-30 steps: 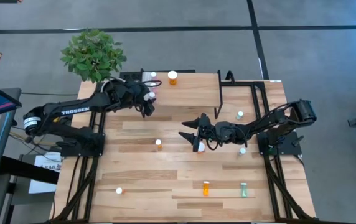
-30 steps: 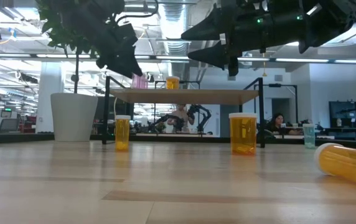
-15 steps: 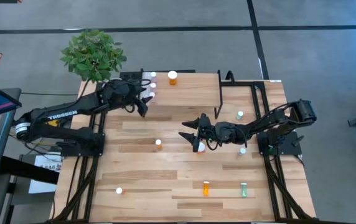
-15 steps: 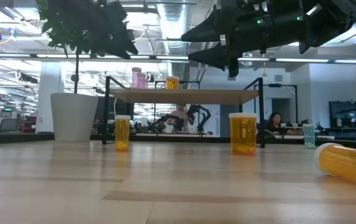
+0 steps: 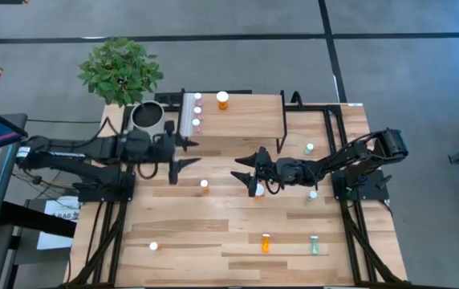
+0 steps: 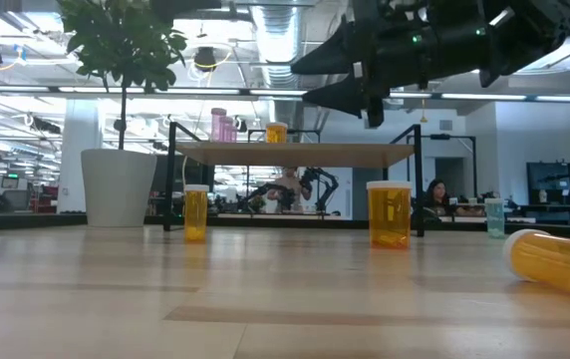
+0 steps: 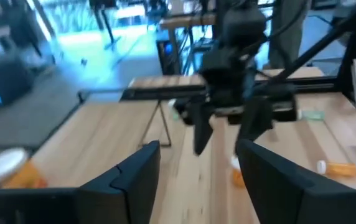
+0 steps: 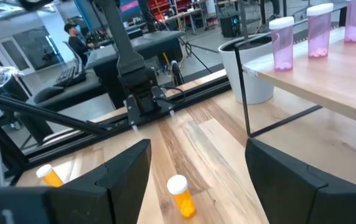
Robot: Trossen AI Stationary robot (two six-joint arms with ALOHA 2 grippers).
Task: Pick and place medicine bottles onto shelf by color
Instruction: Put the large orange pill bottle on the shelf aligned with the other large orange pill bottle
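The shelf (image 5: 241, 119) stands at the table's far side. On it are three pink medicine bottles (image 5: 197, 111) in a row along its left edge and one orange bottle (image 5: 222, 99). My left gripper (image 5: 188, 153) hangs open just in front of the shelf's left end, pointing right, with nothing between its fingers. My right gripper (image 5: 242, 167) hovers open at mid-table, just left of an upright orange bottle (image 5: 257, 190). More bottles rest on the table: a small orange one (image 5: 205, 185), green ones (image 5: 310, 148) (image 5: 313, 194), and a white-capped one (image 5: 153, 246).
A potted plant (image 5: 121, 71) in a grey-white pot (image 5: 148, 116) stands at the far left corner beside the shelf. An orange bottle (image 5: 266, 242) and a green one (image 5: 314, 245) lie on their sides near the front edge. A black frame (image 5: 326, 112) stands at the far right.
My left gripper has risen off the pink bottles at the shelf's left edge and swung toward the table's near side, ending level and pointing right. The pink bottles stay upright on the shelf. The pot, hidden under the arm before, now shows.
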